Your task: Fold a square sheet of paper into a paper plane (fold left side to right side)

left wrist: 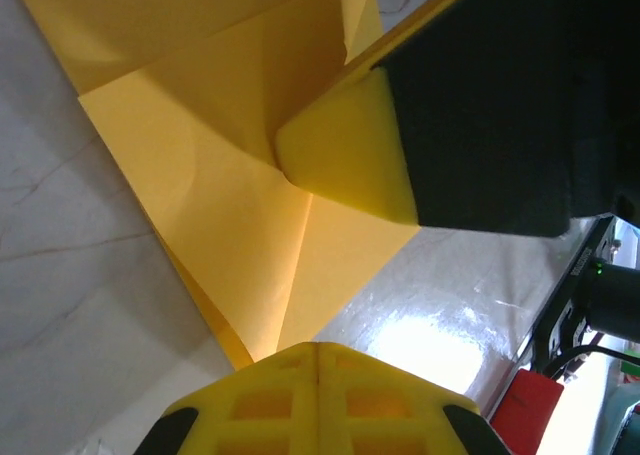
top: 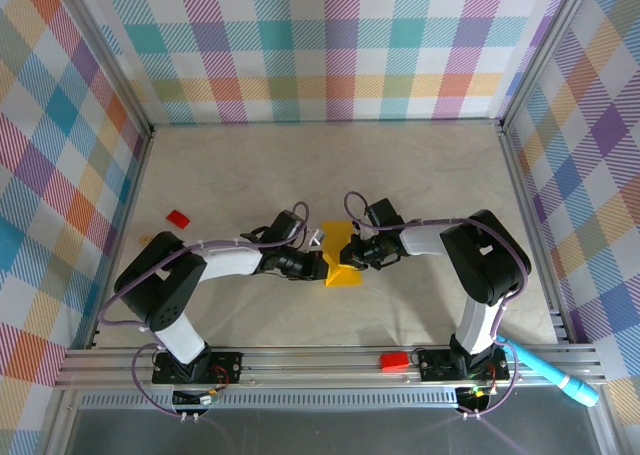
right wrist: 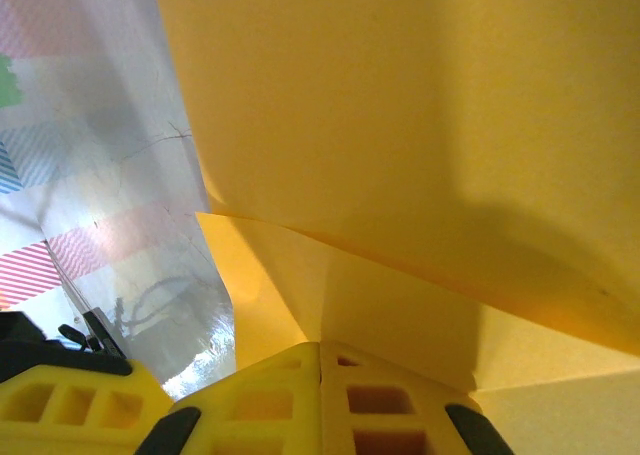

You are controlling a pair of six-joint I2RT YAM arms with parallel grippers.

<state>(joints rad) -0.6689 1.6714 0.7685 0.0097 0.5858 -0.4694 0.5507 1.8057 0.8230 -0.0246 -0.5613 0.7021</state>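
Left jaws, right jaws both closed at creased yellow paper (top: 343, 275), overhead adds red block (top: 178, 217), blue pen (top: 560, 375).

Left arm (top: 215, 270) and right arm (top: 430, 238) — white links between bulky black joints, purple cables (top: 225, 243) looped alongside. Fingers (left wrist: 260, 405) yellow, moulded with square pockets, black at the corners. Green light (top: 474, 388) at the right base's six o'clock.

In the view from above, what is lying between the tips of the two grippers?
The square sheet of paper, partly folded, lies between the left gripper and the right gripper; the top external view shows it.
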